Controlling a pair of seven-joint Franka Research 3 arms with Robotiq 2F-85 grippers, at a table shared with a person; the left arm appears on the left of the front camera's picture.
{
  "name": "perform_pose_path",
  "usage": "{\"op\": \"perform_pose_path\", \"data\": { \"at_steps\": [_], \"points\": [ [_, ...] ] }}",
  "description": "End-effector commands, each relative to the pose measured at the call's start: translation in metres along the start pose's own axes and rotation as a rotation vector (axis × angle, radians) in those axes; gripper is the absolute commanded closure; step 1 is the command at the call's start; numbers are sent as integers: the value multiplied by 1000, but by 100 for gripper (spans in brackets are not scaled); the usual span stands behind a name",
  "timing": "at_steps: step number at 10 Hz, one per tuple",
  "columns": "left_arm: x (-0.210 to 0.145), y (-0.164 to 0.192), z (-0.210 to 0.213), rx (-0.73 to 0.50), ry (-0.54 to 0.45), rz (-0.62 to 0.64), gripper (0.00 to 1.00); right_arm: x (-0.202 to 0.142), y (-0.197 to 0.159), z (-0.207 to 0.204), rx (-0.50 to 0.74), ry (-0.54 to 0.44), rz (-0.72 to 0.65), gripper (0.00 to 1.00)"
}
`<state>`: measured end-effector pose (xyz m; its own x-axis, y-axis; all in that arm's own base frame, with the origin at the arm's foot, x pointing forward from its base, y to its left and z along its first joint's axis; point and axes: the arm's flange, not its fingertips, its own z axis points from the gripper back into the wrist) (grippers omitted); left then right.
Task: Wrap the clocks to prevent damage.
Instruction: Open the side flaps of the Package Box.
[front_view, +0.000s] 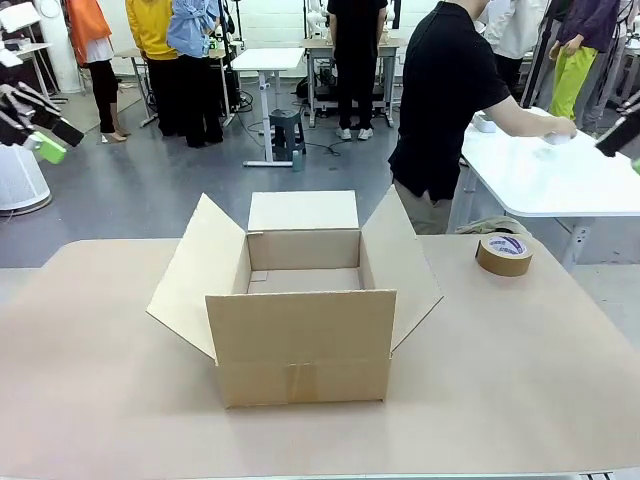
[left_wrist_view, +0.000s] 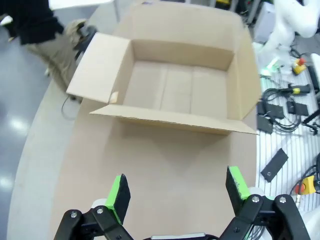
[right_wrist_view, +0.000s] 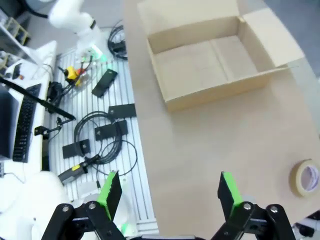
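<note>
**Box** (front_view: 300, 340): cardboard, at the middle of the table (front_view: 100, 390). The mouth points straight up and all four flaps are spread outward. The inside is bare. The long axis appears to run from the robot's side toward the person's, with the short walls facing the robot and the person.

**Clocks**: I cannot tell where they are.

**Tape** (front_view: 504, 254): a brown roll lying flat, to the right of the box and a little beyond it, well apart from it.

**Left gripper** (left_wrist_view: 177, 181): held high to the left of the box, looking down on it. Its fingers are spread wide with nothing between them.

**Right gripper** (right_wrist_view: 169, 177): held high to the right of the box. Its fingers are likewise wide apart and empty.

**Person** (front_view: 445, 100): stands beyond the box, turned away, with an arm stretched to a white table (front_view: 540, 175) farther right.

**Step in hand**: judged as setting up. The box is ready and nothing is wrapped or packed yet.

**Next move**: it calls for a clock and some wrapping to come within reach beside the box, probably brought by the person. The grippers would then need to come down from where they hang.
</note>
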<state>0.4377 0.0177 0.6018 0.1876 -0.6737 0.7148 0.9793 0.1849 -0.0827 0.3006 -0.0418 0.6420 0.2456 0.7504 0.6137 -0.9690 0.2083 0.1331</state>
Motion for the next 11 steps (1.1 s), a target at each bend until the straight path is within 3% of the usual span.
{"op": "perform_pose_path", "data": {
  "at_steps": [1,2,6,8,9,10,11],
  "points": [
    [-16,7,15,-56,-75,-27,0,-26,-12,-5,48,-36,12,0],
    [-26,6,21,-71,-102,-16,0,-35,-12,-5,54,-77,38,0],
    [-37,-7,33,-48,-50,49,0,-50,-13,-4,-69,-181,51,0],
    [-41,-15,37,-1,-32,85,0,-50,-11,-5,-110,-172,31,0],
    [-43,-22,41,54,-71,103,0,-49,-6,-6,-142,-182,-8,0],
    [-41,-5,36,-37,-57,48,0,-50,-13,7,-74,-161,26,0],
    [-41,-5,36,-37,-57,48,0,-50,-13,7,-74,-161,26,0]
  ]
}}
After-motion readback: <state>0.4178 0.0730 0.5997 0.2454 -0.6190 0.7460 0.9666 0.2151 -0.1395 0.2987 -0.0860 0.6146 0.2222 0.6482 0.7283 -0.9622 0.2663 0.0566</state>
